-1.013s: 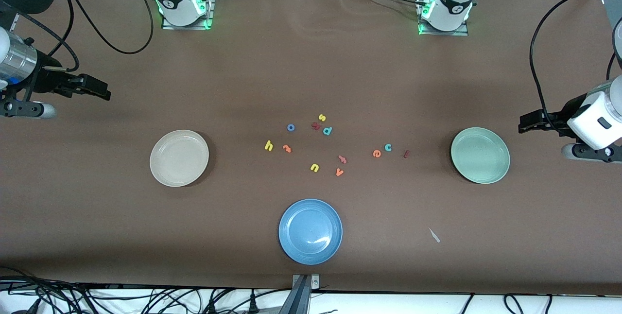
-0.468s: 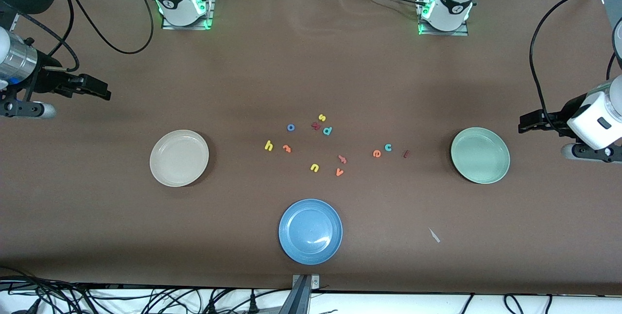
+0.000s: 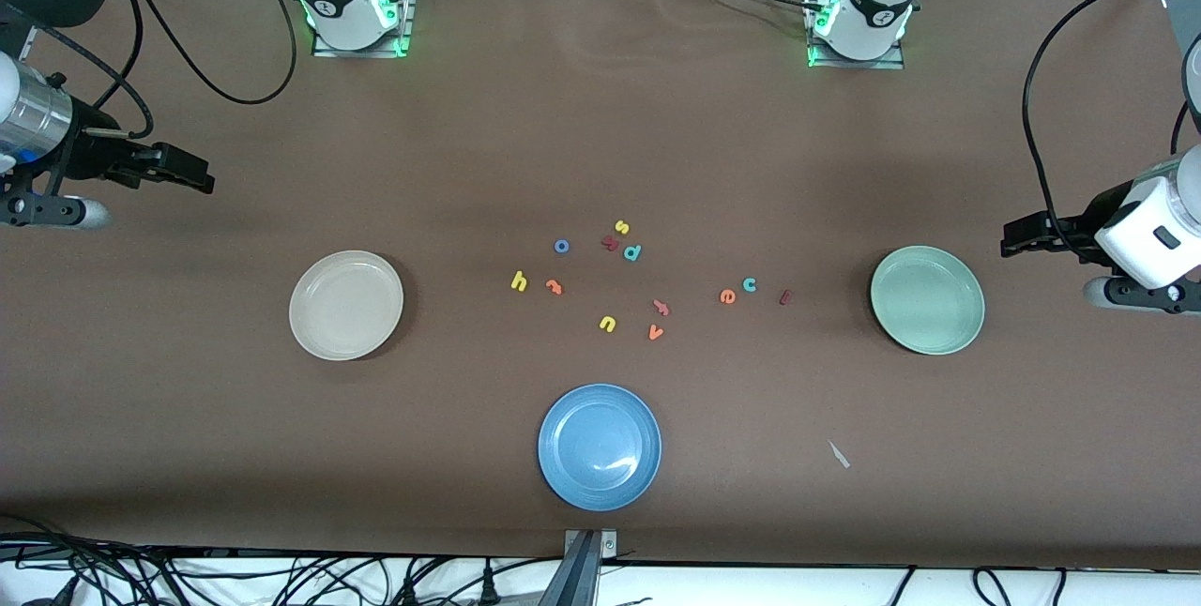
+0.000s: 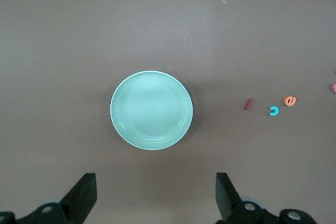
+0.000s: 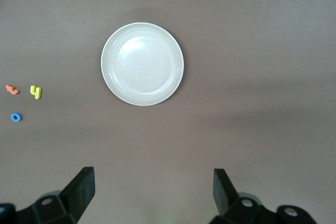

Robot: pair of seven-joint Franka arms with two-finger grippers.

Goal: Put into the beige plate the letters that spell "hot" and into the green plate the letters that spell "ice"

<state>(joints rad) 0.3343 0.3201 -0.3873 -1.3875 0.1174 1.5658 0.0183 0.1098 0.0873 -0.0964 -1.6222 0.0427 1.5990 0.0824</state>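
Brown table covering (image 3: 600, 137) lies as it did a second ago; no letter, plate or arm has shifted. Each arm waits. Spread wide and holding nothing, the left gripper (image 4: 155, 199) hangs high over the table just by the green plate (image 4: 118, 124); the "i" (image 4: 249, 104), "c" (image 4: 273, 110) and "e" (image 4: 290, 100) lie farther out from it. Likewise spread, the right gripper (image 5: 153, 195) hangs near the beige plate (image 5: 109, 80), with "h" (image 5: 35, 92), "t" (image 5: 12, 89) and "o" (image 5: 16, 117) farther off. Readable writing: only the foam letters.
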